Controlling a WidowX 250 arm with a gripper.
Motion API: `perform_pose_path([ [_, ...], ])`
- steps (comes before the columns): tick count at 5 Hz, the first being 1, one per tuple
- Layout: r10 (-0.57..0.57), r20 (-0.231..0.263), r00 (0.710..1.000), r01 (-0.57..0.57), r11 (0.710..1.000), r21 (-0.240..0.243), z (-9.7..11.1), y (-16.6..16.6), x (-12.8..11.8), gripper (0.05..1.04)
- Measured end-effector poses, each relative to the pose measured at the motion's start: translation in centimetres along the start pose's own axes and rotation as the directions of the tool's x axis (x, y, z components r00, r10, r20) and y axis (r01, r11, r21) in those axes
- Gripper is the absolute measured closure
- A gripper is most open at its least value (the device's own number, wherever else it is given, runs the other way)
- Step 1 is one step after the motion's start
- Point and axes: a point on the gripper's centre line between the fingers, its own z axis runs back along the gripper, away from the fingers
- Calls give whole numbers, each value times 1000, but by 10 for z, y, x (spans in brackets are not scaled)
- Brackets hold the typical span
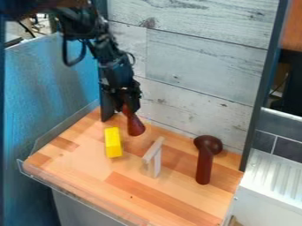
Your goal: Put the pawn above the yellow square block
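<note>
The dark reddish-brown pawn (136, 128) is hanging base-down from the black gripper (127, 106), whose fingers are grasping its narrow upper end. Its long axis is leaning: the broad base is pointing down and slightly right in the view, and the thin end is pointing up and slightly left. Whether the base is touching the tabletop (126, 194) cannot be told. Just left of the pawn and a little nearer the camera, the yellow rectangular block (112, 142) is resting on the wood, its longer side running roughly up and down the view. To the right of the block, a pale wooden angled piece (153, 158) is standing. Farther right, a dark brown mallet-shaped piece (204, 167) is showing its rounded head at the top. Behind them, a whitewashed plank wall (200, 66) is rising.
</note>
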Motion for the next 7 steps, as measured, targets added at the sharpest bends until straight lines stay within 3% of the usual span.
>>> perform_pose_path([
  [1,8,33,999,-8,1000,-13,22,5,-3,532],
  [2,4,-4,1000,-3,995,98,30,7,-8,532],
  [3,-21,-85,996,38,978,204,25,0,-5,532],
  [4,-34,-124,992,64,968,243,17,-5,-3,532],
  [5,-28,-139,990,61,969,239,11,-4,-5,532],
  [7,3,-114,994,24,971,239,19,13,-10,532],
])
